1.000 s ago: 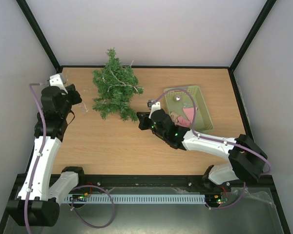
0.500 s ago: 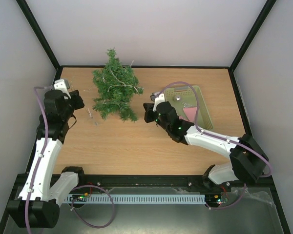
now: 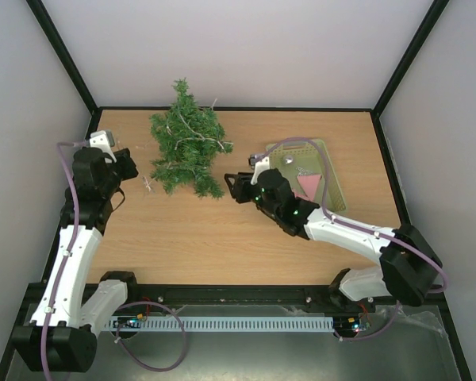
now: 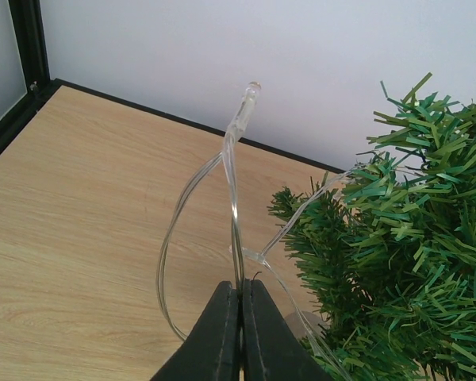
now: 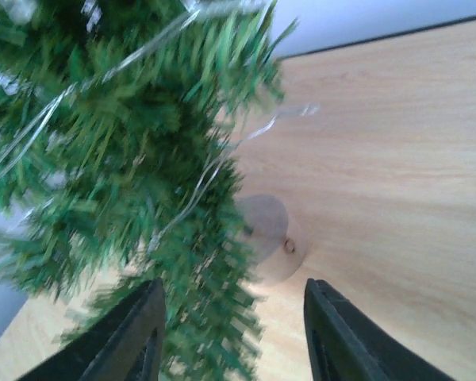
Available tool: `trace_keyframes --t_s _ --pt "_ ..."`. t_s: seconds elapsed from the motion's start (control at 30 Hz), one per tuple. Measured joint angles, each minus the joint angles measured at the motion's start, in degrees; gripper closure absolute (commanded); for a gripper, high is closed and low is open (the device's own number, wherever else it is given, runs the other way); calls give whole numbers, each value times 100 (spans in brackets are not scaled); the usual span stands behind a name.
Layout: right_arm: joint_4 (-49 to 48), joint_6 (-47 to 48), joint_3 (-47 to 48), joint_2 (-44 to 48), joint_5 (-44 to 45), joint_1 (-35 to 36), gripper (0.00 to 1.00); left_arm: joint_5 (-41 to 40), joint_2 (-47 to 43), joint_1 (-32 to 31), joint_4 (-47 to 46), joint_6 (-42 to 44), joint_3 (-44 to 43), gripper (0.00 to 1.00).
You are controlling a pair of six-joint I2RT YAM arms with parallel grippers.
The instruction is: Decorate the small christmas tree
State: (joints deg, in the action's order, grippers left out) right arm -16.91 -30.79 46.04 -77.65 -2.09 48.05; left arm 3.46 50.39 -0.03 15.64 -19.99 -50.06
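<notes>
Two sets of fingers are seen from above beside the small christmas tree (image 3: 187, 147), standing upright on the bench (image 3: 222, 238); the left fingers (image 3: 129, 165) are placed off its left flank, and the right fingers (image 3: 236, 189), just beside its foot, are judged the nearer. From the left wrist, the left fingers (image 4: 222, 333) are shown pressed shut on a clear light wire (image 4: 232, 159) that is draped into the tree's branches. From the right wrist, the right fingers (image 5: 139, 333) are shown parted and empty, with the tree's wooden foot (image 5: 266, 238) ahead between them, untouched.
</notes>
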Motion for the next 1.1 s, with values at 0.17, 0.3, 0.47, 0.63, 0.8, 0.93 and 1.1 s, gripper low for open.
trace_keyframes --t_s 0.17,0.3,0.47,0.63,0.8,0.93,1.1 --pt "-190 -1047 -343 192 111 531 45 22 -39 0 -83 -9 76 98" --pt "-505 -2218 -590 177 299 903 42 61 -50 0 -149 -22 96 98" --pt "-752 -3108 -595 -66 645 1198 40 118 -50 0 -225 -24 96 98" --pt "-520 -3799 -160 -531 944 1281 44 192 -50 0 -267 -22 96 98" --pt "-516 -4192 -35 -758 1161 1335 47 216 -59 0 -278 -22 96 98" --pt "-514 -4371 22 -968 1228 1357 61 240 -61 0 -289 -22 96 98" --pt "-490 -4297 22 -997 1532 1364 88 282 -59 0 -289 -9 96 98"
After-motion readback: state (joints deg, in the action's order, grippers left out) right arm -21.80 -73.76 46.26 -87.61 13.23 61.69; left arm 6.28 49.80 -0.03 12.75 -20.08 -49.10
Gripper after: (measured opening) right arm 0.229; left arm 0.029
